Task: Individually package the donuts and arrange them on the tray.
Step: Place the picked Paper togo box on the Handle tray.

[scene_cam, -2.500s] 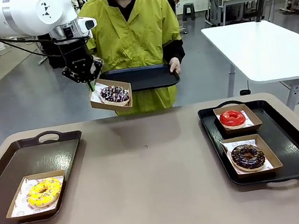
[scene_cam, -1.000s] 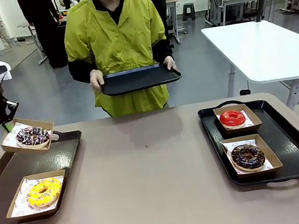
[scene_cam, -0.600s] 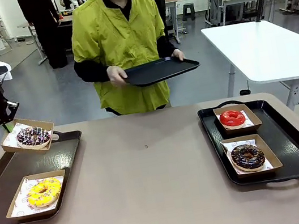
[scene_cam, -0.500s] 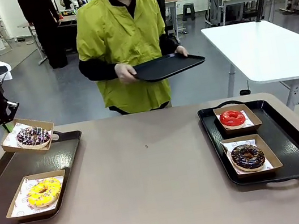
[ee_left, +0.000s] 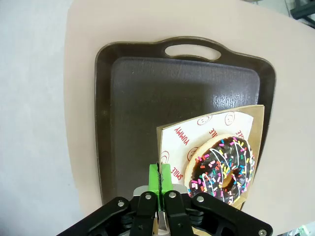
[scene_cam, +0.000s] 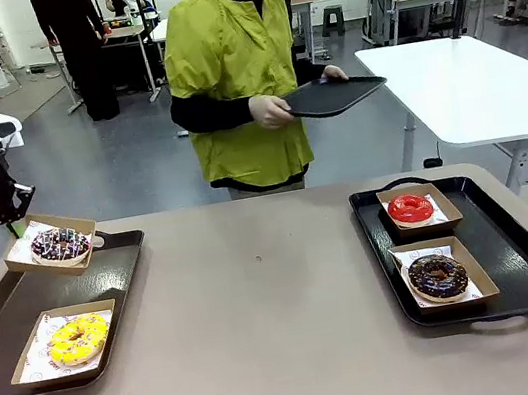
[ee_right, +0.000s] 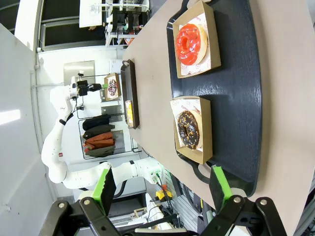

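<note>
Currently the purple-dark donut with white sprinkles sits in its box, carried in the air above the far end of the left tray. We note that the left gripper pinches one side of that box, green pads pressed together on the cardboard rim and paper liner; gripping the package and not the icing leaves the donut untouched. From the left wrist view the box hangs over the tray's bare far floor, which we judge to be the intended spot, since the near end is already taken. There the yellow donut rests in its own box, flat on the tray and well apart from the carried one. Across the table, on the right tray, the red donut lies boxed at the far end and the chocolate donut boxed just nearer, both settled side by side with a small gap. We read this as two per tray, with one placement left. The right gripper hovers beside the right tray, its green fingers spread wide and holding nothing, apparently idle. Beyond the table the person in a yellow-green jacket carries a spare empty tray, turned toward the white table on the far right.
</note>
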You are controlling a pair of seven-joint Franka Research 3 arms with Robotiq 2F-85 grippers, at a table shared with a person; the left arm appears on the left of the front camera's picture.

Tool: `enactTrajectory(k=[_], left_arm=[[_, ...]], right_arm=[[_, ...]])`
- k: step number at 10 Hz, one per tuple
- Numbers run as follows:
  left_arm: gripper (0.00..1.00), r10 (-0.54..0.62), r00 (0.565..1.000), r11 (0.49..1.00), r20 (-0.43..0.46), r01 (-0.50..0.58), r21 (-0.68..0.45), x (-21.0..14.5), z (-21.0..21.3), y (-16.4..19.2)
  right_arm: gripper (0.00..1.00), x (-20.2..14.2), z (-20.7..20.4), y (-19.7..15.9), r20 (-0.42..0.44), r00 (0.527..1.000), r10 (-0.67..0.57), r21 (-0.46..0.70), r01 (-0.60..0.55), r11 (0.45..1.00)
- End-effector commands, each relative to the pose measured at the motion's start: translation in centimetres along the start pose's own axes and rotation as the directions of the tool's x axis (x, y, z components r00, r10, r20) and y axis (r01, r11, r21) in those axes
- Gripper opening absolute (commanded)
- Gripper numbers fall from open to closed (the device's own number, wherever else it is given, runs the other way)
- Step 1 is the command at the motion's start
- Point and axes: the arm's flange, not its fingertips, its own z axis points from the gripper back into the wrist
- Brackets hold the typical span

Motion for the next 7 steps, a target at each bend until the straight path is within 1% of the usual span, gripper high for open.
enactTrajectory(k=[1,4,7], left_arm=[[0.01,-0.031,0.999,0.999,-0.012,0.031,-0.035,1.2,-1.6,1.1],[0.01,-0.034,0.998,0.999,-0.059,0.033,-0.029,1.6,-4.9,1.4],[0.01,-0.026,0.997,0.999,-0.074,0.024,-0.026,2.2,-6.4,1.8]], right_arm=[[1.0,0.0,0.2,0.1,-0.013,1.0,0.001,0.0,-0.001,1.0],[1.0,0.0,0.2,0.1,-0.013,1.0,0.001,0.0,-0.001,1.0],[1.0,0.0,0.2,0.1,-0.013,1.0,0.001,0.0,-0.001,1.0]])
